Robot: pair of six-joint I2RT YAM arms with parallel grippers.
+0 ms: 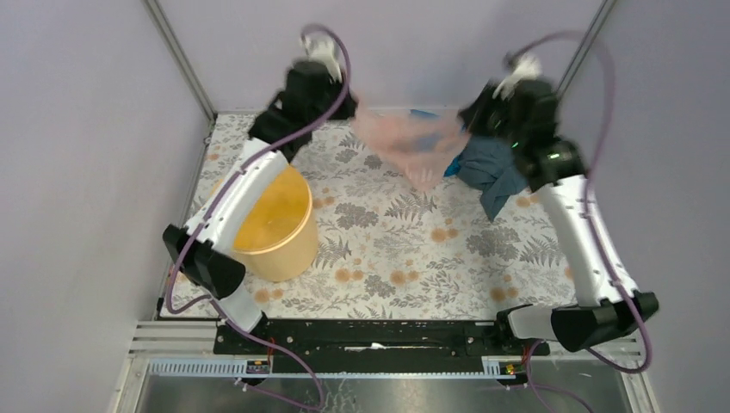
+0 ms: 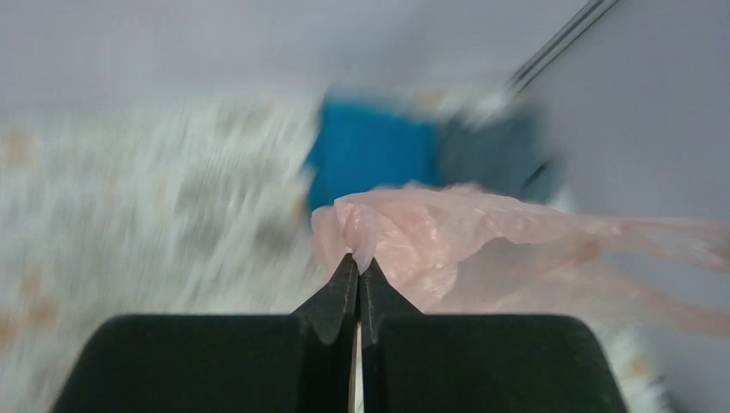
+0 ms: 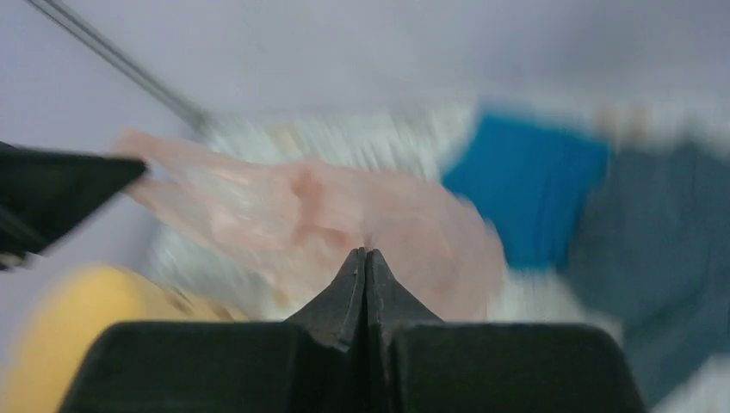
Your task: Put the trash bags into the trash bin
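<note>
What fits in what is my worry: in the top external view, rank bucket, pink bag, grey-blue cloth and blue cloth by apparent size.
1. Yellow bucket, partly behind the left arm.
2. Pink bag, close behind; held up nearer the camera, so unsure.
3. Grey-blue cloth.
4. Blue cloth, only slivers visible.

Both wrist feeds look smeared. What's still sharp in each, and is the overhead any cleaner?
Left wrist: the left gripper and the pink bag pinched at its tips are crisp, the blue cloth and tablecloth behind streak up and down. Right wrist: the right gripper is sharp, the bag soft, the yellow bucket a smear. Top external: tablecloth and bucket clean, only the grippers and bag slightly blurred.
</note>
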